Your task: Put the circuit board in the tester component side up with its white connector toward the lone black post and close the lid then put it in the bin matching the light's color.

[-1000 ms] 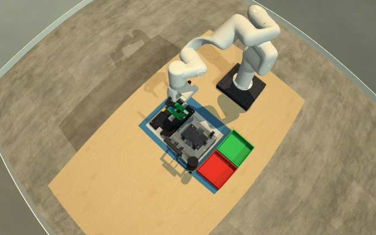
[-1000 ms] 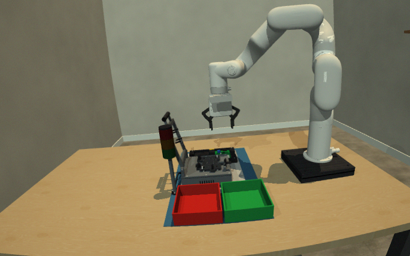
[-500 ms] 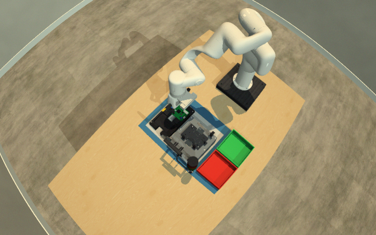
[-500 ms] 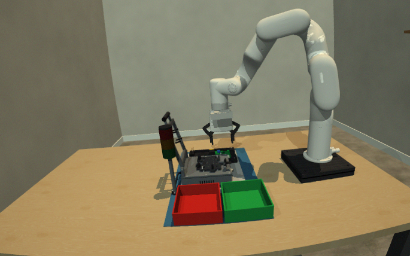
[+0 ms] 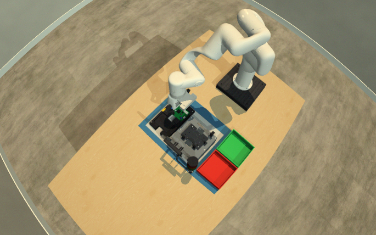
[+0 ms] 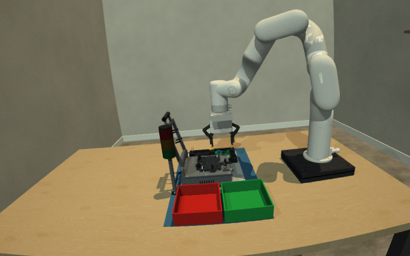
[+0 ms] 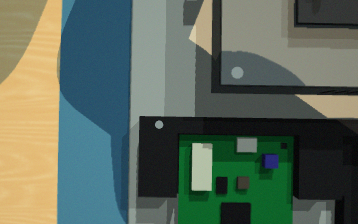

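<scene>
The green circuit board (image 7: 236, 179) lies component side up in the black tray (image 5: 170, 120). Its white connector (image 7: 201, 166) is on its left side in the wrist view. The board also shows in the top view (image 5: 180, 113) and the exterior view (image 6: 224, 152). My gripper (image 6: 221, 139) hangs open and empty just above the board; its fingers do not show in the wrist view. The grey tester (image 5: 193, 136) stands next to the tray with its lid (image 6: 176, 139) raised. The signal light (image 6: 166, 141) shows no lit colour.
The red bin (image 6: 197, 203) and the green bin (image 6: 246, 200) stand side by side in front of the tester on the blue mat (image 5: 212, 125). The arm's black base (image 6: 317, 165) is at the table's right.
</scene>
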Robot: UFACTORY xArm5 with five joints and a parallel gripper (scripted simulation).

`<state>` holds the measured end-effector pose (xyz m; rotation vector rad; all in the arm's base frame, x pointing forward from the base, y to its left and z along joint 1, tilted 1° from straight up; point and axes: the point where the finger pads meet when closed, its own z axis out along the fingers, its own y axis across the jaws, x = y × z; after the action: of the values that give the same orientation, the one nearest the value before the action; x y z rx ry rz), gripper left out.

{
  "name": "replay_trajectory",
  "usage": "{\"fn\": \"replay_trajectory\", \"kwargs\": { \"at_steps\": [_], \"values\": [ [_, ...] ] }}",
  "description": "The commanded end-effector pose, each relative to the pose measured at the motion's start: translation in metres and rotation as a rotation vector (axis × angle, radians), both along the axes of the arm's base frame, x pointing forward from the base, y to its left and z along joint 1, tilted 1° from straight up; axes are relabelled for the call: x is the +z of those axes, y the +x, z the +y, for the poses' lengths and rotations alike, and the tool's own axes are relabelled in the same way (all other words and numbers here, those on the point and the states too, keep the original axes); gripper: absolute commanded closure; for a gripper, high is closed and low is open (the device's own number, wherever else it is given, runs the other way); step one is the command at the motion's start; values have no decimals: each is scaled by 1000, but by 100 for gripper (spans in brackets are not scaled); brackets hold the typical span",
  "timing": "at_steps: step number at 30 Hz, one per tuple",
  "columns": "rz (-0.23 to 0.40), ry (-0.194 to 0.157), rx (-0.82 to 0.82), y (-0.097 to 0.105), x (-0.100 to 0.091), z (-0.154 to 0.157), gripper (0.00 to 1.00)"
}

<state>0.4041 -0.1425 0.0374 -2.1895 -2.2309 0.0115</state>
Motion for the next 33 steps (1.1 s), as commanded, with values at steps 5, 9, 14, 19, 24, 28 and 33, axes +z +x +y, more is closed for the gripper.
{"fn": "replay_trajectory", "kwargs": {
  "at_steps": [5,9,14,19,24,28,33],
  "values": [
    [-3,-1,0,1,-7,0,0],
    [-3,-1,0,1,-18,-1,0],
    [-3,-1,0,1,-26,-1,0],
    [-3,-1,0,1,-36,-1,0],
    [-3,-1,0,1,-39,-1,0],
    [-3,-1,0,1,-39,-1,0],
    [-3,-1,0,1,-39,-1,0]
  ]
}}
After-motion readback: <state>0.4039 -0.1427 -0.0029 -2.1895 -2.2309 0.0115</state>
